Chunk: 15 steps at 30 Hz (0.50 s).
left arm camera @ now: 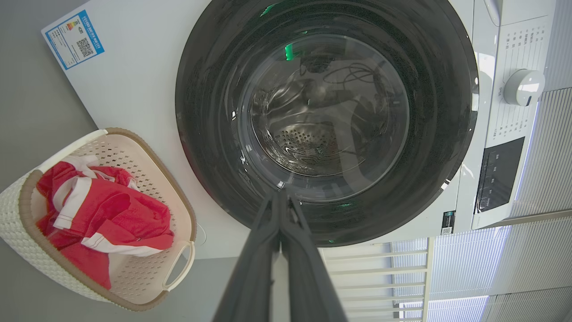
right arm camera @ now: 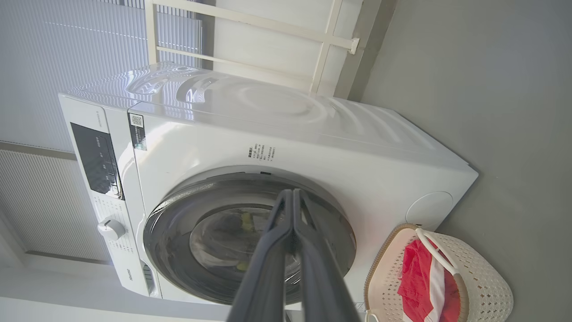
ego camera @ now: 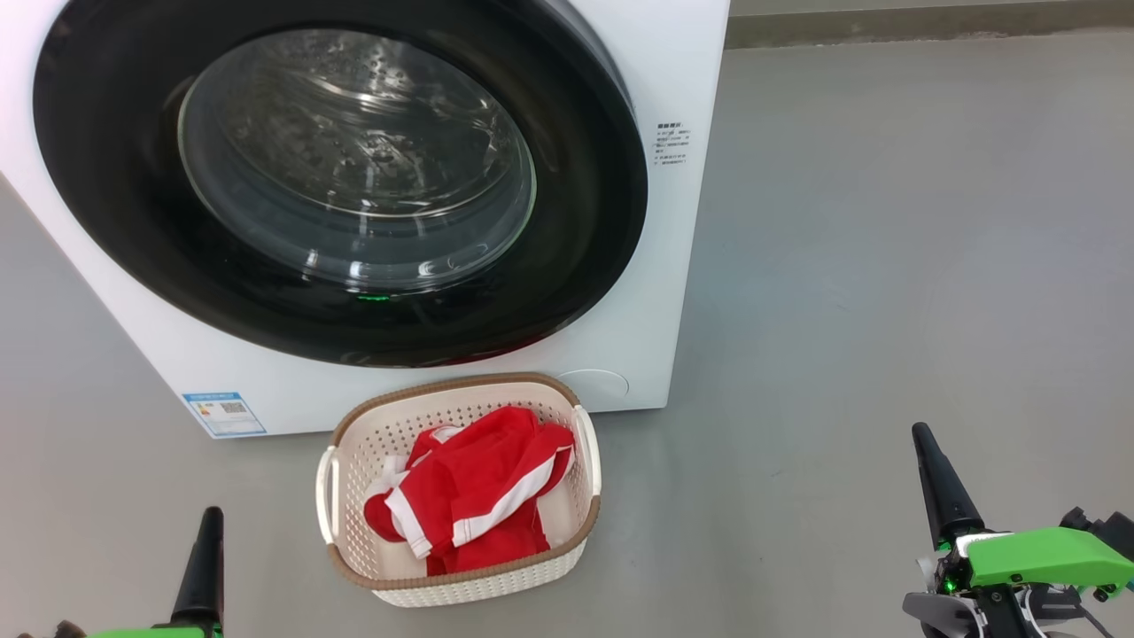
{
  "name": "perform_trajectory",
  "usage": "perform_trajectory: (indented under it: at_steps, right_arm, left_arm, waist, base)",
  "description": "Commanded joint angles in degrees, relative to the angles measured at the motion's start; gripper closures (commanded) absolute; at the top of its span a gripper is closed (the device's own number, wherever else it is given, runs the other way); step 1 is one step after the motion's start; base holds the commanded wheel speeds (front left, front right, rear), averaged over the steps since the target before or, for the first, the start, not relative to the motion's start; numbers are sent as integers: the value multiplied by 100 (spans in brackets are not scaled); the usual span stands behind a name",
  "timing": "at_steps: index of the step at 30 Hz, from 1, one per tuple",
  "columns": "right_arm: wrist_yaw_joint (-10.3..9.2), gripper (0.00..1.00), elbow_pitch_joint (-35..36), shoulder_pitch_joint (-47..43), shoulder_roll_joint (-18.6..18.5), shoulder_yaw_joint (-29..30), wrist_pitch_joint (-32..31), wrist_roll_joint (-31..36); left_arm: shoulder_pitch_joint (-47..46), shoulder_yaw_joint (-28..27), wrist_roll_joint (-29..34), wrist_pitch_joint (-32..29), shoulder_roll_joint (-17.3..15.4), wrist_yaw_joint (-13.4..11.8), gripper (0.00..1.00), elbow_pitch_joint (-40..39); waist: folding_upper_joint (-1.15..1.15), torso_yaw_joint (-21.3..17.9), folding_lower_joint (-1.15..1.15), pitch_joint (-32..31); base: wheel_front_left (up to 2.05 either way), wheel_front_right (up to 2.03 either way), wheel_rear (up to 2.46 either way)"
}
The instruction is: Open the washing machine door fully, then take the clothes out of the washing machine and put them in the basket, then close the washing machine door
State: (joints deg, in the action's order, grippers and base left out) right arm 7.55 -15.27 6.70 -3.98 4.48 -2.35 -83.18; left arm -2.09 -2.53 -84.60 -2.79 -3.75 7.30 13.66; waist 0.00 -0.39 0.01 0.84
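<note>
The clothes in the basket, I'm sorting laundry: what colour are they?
The clothes are bright red with white stripes, clearest in the head view.

Head cam: high, tilted down, close on washing machine door (ego camera: 341, 177), basket (ego camera: 461, 387) below centre. Left wrist: rolled sideways, near, square-on to door. Right wrist: rolled the opposite way, further back, oblique, whole washing machine (right arm camera: 313, 134) in frame. Door and basket shared by all three.
</note>
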Motion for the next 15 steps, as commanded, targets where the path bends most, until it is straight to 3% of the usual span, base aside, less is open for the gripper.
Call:
perform_trajectory:
  at_steps: [1, 15]
  right_arm:
    - [-5, 100, 143, 0, -27, -76, -58, -193]
    - [-6, 100, 133, -61, 5, 54, -285, -964]
  left_arm:
    - [-306, -202, -138, -49, -81, 17, 100, -86]
    - [-395, -286, -801, -269, 3, 19, 100, 28]
  waist:
    - [0, 4, 0, -7]
    - [0, 37, 0, -62]
  base:
    - [0, 0, 0]
    - [0, 0, 0]
